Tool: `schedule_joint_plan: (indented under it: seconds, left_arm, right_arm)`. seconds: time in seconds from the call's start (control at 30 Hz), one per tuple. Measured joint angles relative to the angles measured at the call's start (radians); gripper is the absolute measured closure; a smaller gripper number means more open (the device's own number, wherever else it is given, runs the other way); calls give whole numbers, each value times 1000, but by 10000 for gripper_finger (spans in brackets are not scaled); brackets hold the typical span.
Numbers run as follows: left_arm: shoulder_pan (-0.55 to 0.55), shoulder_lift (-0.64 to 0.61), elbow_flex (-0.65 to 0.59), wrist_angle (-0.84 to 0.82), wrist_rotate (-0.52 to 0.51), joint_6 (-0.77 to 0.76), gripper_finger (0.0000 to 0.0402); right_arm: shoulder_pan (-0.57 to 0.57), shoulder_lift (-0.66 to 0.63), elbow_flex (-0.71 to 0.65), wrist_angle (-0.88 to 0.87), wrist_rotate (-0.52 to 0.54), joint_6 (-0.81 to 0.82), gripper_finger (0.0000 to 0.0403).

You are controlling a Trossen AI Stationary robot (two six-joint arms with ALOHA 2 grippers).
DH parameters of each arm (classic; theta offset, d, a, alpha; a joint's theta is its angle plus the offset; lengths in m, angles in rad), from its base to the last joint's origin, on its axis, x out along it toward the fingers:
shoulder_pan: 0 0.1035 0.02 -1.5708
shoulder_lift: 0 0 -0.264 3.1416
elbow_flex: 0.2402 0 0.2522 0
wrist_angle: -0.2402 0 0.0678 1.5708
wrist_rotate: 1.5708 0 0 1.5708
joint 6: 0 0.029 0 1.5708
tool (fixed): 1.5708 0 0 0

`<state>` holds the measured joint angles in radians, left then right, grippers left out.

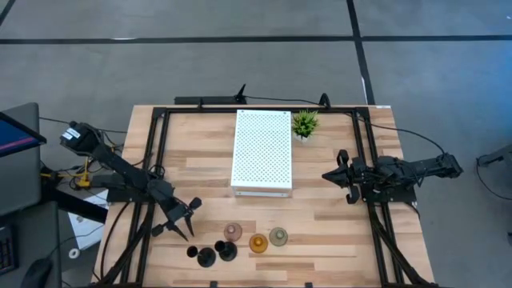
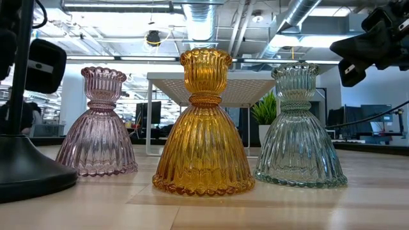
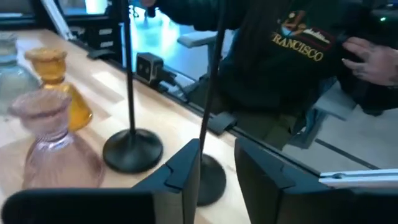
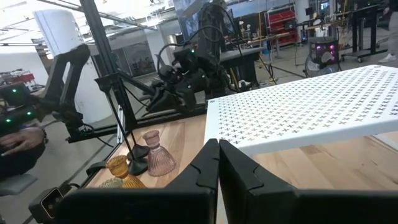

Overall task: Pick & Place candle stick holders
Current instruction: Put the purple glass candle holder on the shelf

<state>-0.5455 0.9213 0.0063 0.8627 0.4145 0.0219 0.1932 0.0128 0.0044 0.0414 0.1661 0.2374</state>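
Five candle stick holders stand near the table's front edge. Two are black, each with a round base and a thin stem (image 1: 206, 256) (image 1: 226, 250). The others are pink glass (image 1: 233, 232), amber glass (image 1: 258, 242) and grey-green glass (image 1: 278, 236). My left gripper (image 1: 186, 222) is open just left of the black holders. In the left wrist view the nearer black holder's stem (image 3: 211, 93) and base (image 3: 212, 179) show ahead, between my fingers, untouched. My right gripper (image 1: 344, 178) is shut and empty at the table's right, its closed fingers showing in the right wrist view (image 4: 219, 158).
A white perforated platform (image 1: 262, 152) stands at the table's middle, toward the far edge. A small green potted plant (image 1: 305, 122) stands beside its far right corner. A person in a dark shirt (image 3: 292, 56) stands past the near edge, one hand (image 3: 373, 59) showing. Dark frame bars run along both sides of the table.
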Motion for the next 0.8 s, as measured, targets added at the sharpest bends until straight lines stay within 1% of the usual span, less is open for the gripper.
schedule_joint_plan:
  seconds: [0.07, 0.17, 0.23, 0.63, 0.8]
  left_arm:
    - [-14, 33, 0, 43, -38, 0, 293]
    - [-32, 83, 0, 80, -130, 0, 285]
    - [-38, 114, 10, 88, -170, 0, 280]
    - [-95, 302, 141, 94, -176, -1, 253]
    - [-109, 351, 179, 98, -175, -4, 241]
  right_arm:
    - [0, 0, 0, 0, 0, 0, 403]
    - [0, 0, 0, 0, 0, 0, 403]
    - [0, 0, 0, 0, 0, 0, 403]
    - [1, 0, 0, 0, 0, 0, 403]
    - [1, 0, 0, 0, 0, 0, 403]
